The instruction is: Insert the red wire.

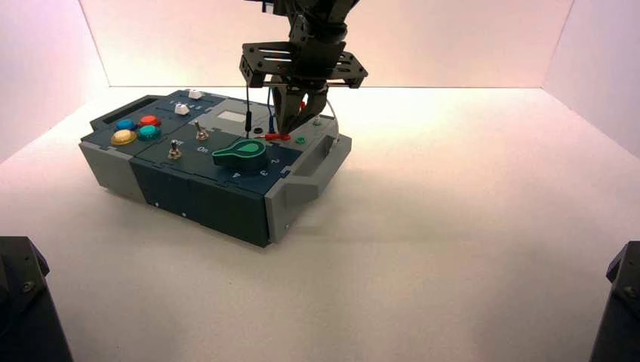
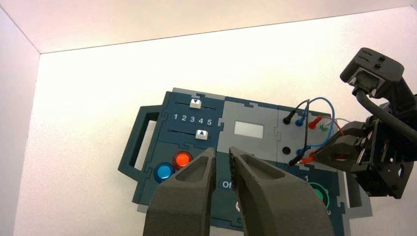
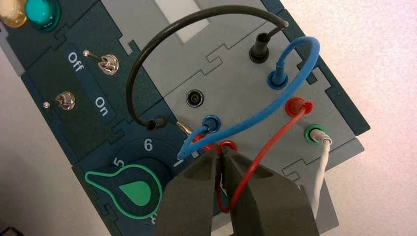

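Red wire (image 3: 280,133): loose plug sideways, pin leftward.
Right tool (image 3: 220,150) clenches it above the box (image 3: 236,98); blue lead (image 3: 255,118) crosses; left tool (image 2: 223,150) waits, parted.

Four buttons (image 2: 183,159), two sliders (image 2: 201,134), two toggle switches (image 3: 108,64), one knob (image 3: 133,191), one display window (image 2: 249,129), two handles (image 1: 125,111), eight sockets (image 3: 194,98). Four wires: one black wire (image 3: 162,37), one blue wire (image 3: 260,116), one white wire (image 3: 322,169), one red wire (image 3: 264,150).
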`<state>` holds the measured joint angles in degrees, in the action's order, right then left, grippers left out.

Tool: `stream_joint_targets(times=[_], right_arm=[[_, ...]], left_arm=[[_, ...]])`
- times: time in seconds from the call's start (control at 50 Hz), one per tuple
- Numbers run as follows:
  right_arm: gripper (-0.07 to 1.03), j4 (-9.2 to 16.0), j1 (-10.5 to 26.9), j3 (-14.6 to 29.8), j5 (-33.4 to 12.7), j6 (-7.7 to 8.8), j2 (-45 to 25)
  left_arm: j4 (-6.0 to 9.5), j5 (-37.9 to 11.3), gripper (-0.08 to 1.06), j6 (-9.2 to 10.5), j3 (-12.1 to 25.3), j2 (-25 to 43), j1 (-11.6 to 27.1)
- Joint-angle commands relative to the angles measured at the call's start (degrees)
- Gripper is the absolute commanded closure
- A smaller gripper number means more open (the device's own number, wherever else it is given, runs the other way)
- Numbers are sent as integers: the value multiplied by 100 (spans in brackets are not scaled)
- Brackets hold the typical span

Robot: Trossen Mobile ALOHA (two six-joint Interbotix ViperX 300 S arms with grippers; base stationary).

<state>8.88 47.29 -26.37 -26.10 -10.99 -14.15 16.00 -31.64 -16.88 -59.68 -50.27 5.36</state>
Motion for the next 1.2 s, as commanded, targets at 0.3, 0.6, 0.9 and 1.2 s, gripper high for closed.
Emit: stream_joint_targets(times=[0.3,0.6,0.9,1.2], right_arm=[[98,-132,-9,264,-721,70,431],[98,-747,-9,703,-1468,185,431],[98,-1749,44,1239,-2373,193,369],[98,-1872,211,1538,-2962,396,149]], left_arm=[[-9,53,80,-18,185,18,-9],[-9,44,80,-18,185,0,-9],[-9,44,80,-44,185,105,-9],[0,53,80,-44,185,158,-9]])
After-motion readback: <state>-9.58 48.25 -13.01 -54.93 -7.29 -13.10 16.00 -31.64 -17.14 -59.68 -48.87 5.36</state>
